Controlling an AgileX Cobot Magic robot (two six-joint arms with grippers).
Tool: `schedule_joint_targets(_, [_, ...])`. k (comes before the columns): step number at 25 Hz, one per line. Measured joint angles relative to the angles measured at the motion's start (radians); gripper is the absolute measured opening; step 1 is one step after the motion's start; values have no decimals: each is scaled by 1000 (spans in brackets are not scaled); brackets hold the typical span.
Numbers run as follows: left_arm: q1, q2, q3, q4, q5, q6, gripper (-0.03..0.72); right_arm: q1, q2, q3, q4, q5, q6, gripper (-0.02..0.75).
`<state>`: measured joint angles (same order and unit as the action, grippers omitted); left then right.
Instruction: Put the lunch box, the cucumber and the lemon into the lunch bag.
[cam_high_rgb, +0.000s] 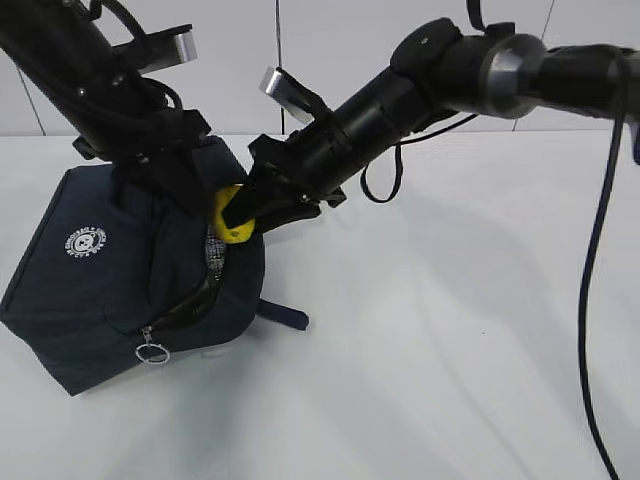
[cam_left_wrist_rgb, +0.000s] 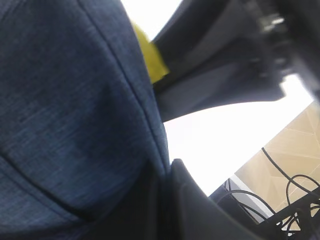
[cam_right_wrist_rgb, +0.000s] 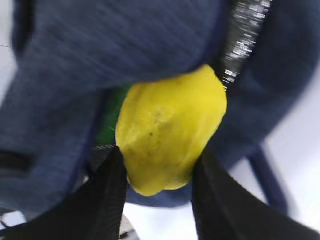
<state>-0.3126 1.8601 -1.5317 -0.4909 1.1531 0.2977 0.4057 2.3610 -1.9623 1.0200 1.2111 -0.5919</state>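
Two black fingers (cam_right_wrist_rgb: 107, 200) of the right gripper (cam_high_rgb: 243, 213) pinched on the lemon (cam_right_wrist_rgb: 170, 132), one on either flank, held right at the mouth of the lunch bag (cam_high_rgb: 90, 300), with navy fabric above and behind the fruit, a strip of silvery lining to its upper right and a glimpse of something green behind it to the left. Further out, left gripper (cam_high_rgb: 185, 195) pressed together at the top edge of the bag beside that opening, though not clear from any view whether fabric was caught between its tips. Beyond both, bag tipped on the white table (cam_high_rgb: 450, 350), round white logo (cam_high_rgb: 86, 243) on its flank, metal ring pull (cam_high_rgb: 153, 351) low at the front and one loop handle (cam_high_rgb: 285, 315) lying on the table to the right.
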Motion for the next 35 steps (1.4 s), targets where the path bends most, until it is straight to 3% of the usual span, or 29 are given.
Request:
schedule_joint_targets(6, [0, -22, 0, 0, 0, 0, 5, 0, 84, 0, 150, -2, -80, 289])
schedule_joint_targets(10, [0, -24, 0, 0, 0, 0, 5, 0, 116, 0, 192, -5, -95, 292])
schedule_joint_targets(17, [0, -24, 0, 0, 2, 0, 4, 2, 125, 0, 198, -12, -104, 373])
schedule_joint_targets(32, [0, -24, 0, 0, 3, 0, 5, 2, 125, 0, 109, -36, -102, 393])
schedule_joint_targets(35, [0, -24, 0, 0, 3, 0, 5, 2, 125, 0, 96, -40, -102, 448])
